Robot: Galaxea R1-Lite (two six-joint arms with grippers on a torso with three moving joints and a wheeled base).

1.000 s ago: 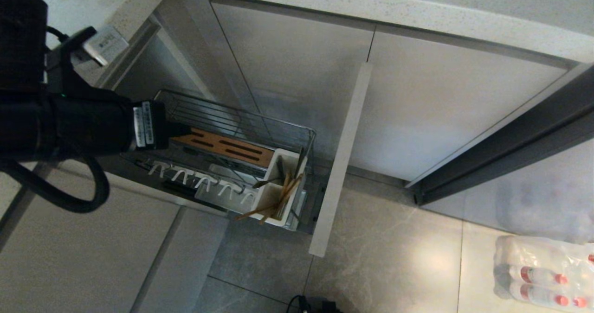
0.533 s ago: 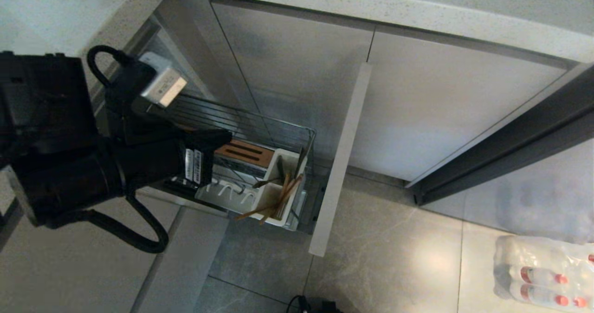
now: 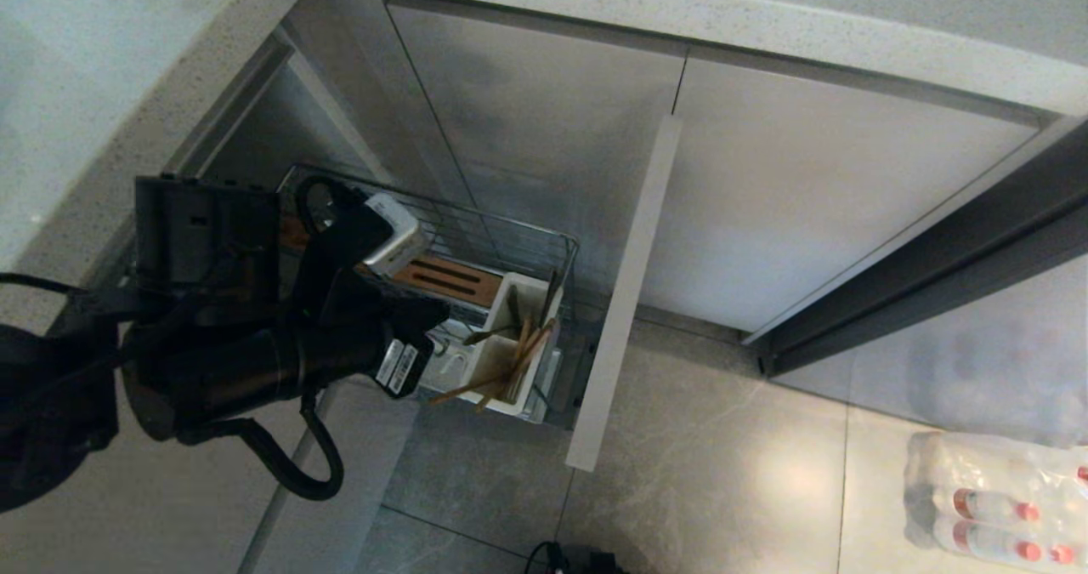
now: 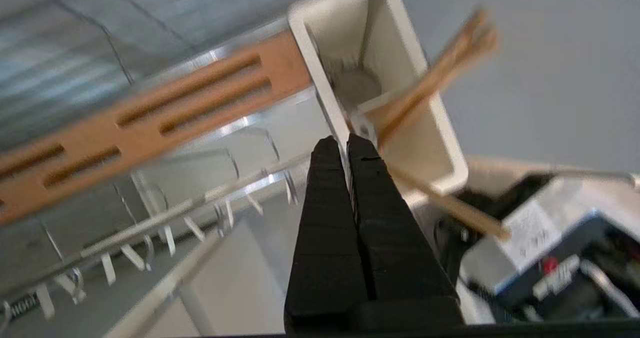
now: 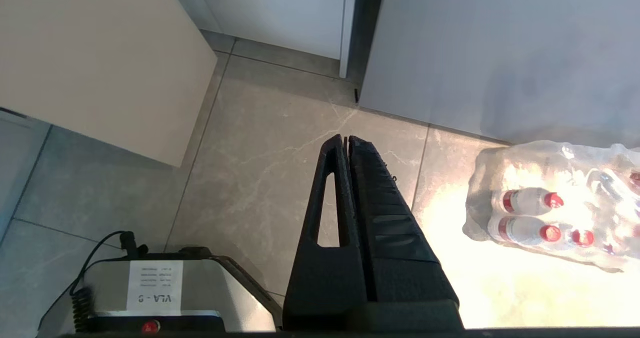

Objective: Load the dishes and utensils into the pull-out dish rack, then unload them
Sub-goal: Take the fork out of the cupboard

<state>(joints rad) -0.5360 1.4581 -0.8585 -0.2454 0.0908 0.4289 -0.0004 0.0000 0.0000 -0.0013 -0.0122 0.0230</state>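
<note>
now left gripper (image 4: 348,142) (jaws pressed together, empty) sits beside caddy (image 4: 425,127) holding chopsticks (image 4: 435,77).

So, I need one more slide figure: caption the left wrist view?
Left pincer, shut and empty, pointing at the white caddy holding chopsticks in the pull-out rack.

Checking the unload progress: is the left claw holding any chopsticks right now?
No. The left claw is shut on nothing, and the chopsticks sit in the white caddy.
</note>
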